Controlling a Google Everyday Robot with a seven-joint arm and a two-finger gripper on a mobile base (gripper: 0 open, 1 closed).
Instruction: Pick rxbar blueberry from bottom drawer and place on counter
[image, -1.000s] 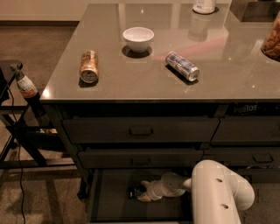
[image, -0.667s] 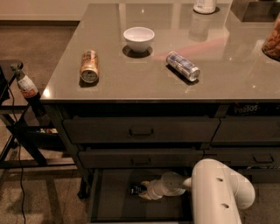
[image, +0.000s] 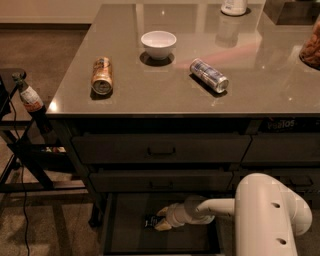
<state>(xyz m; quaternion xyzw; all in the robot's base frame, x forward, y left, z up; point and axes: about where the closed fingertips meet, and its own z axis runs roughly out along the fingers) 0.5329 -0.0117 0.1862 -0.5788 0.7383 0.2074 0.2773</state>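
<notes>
The bottom drawer (image: 125, 235) is pulled open below the two upper drawers, showing its dark floor. The rxbar blueberry (image: 150, 222) is held in my gripper above that floor near the middle, a small dark wrapper with white print. My gripper (image: 161, 219) reaches into the drawer from the right on a white arm, its pale fingertips right at the bar's right edge, closed on it. The counter (image: 150, 95) spreads above the drawers, glossy grey-brown.
On the counter lie a brown can (image: 101, 75) on its side, a white bowl (image: 158, 44) and a silver-blue can (image: 208, 75). A bottle (image: 30, 98) stands on a dark rack at the left. My white arm housing (image: 270, 215) fills the lower right.
The gripper has stayed inside the bottom drawer at the bar, but has risen some way. Counter objects have not moved.
</notes>
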